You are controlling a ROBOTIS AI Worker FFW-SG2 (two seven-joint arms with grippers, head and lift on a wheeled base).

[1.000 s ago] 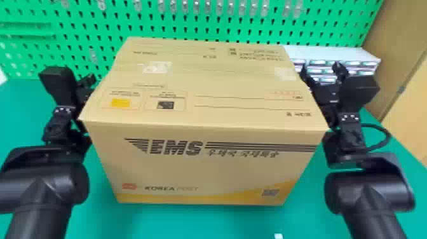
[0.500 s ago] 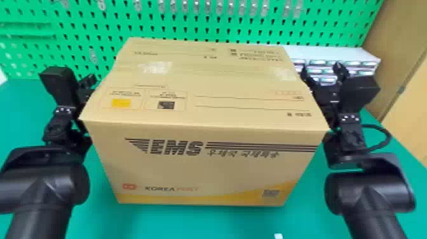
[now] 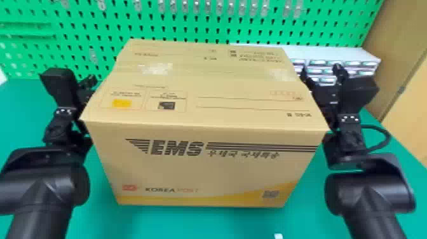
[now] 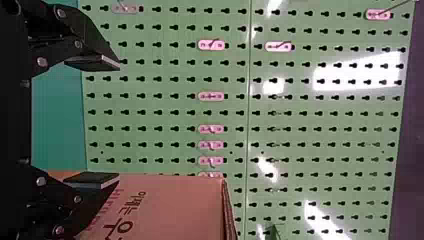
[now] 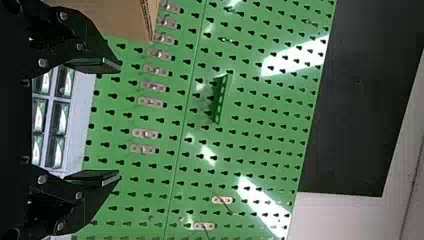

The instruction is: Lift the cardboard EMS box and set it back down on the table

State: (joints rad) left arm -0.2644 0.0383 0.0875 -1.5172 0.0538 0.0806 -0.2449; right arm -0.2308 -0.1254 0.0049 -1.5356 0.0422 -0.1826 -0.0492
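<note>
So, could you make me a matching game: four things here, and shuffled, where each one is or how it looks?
1. cardboard EMS box
2. pegboard
3. left gripper
4. rack of small compartments

A. open, at the box's left side
B. green, full of holes
C. white-topped, beyond the right gripper
D. between the two grippers

Pairs: 1-D, 2-B, 3-A, 4-C

EMS box [image 3: 203, 173] is matt cardboard w/ shiny tape [image 3: 155, 68]. Pegboard [image 3: 109, 30] is glossy, tabletop [image 3: 206, 225] smooth & matt-ish; side panel [image 3: 410, 105] looks wood, arm covers [image 3: 371, 194] smooth blk plastic w/ slight sheen.
</note>
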